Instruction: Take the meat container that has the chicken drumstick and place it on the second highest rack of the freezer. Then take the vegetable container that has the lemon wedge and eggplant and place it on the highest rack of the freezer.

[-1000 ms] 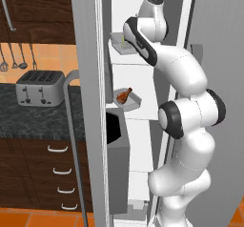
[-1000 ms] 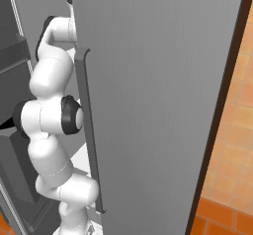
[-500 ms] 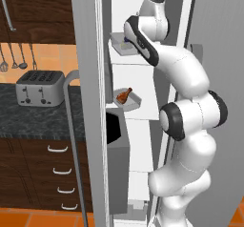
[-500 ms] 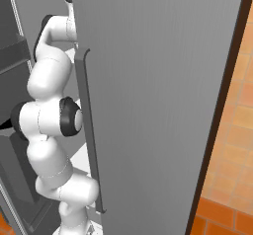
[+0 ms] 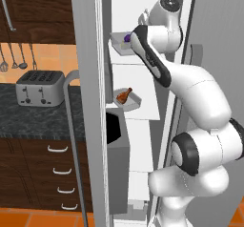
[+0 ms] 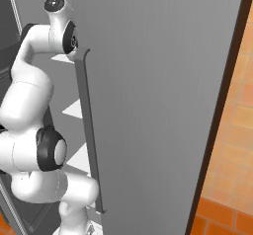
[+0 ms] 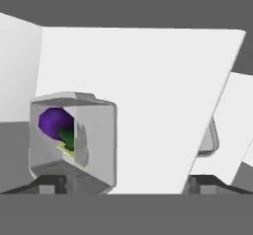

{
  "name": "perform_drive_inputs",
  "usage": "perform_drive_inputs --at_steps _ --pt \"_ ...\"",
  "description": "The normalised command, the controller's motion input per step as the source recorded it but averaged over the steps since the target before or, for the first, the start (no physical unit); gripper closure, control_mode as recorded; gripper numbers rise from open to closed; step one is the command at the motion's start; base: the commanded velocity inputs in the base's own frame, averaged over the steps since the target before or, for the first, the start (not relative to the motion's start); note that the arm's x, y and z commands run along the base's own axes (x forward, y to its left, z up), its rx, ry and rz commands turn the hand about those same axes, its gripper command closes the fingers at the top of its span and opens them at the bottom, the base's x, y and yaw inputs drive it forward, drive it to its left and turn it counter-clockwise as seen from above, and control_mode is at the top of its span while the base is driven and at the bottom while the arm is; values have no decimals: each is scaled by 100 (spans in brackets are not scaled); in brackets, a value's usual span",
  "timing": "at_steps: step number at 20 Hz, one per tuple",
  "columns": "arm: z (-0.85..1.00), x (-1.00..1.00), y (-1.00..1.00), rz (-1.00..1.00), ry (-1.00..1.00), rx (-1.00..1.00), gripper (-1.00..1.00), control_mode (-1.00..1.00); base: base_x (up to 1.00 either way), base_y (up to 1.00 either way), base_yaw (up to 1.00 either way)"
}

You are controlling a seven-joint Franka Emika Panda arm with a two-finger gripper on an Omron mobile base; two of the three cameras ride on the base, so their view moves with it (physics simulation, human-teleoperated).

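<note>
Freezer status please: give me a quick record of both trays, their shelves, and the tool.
freezer: open, white interior
meat tray: drumstick inside, on second highest rack
veg tray: eggplant and lemon wedge inside, on top rack
tool: open, fingers apart, tray by the left finger, not gripped
arm: reaches to the top rack

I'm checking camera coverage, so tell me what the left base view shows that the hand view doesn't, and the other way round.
The left base view alone takes in the chicken drumstick in its tray on the second highest rack, the toaster on the dark counter, and the freezer door edge with its bar handle. The hand view alone gives the tool with its tips wide apart, and the lemon wedge tucked under the eggplant. Both share the eggplant in its tray up on the white shelf.
</note>
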Motion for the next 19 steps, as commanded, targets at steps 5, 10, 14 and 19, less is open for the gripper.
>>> perform_drive_inputs --at_steps 5,10,14,19 --pt "4 -100 0 -1 -1 1 -100 -100 0 0 0" --pt "7 -100 0 0 10 0 -100 -100 0 0 0" --pt "-1 -100 0 0 13 0 -100 -100 0 0 0" --pt "-20 -100 -2 0 8 1 -100 -100 0 0 0"
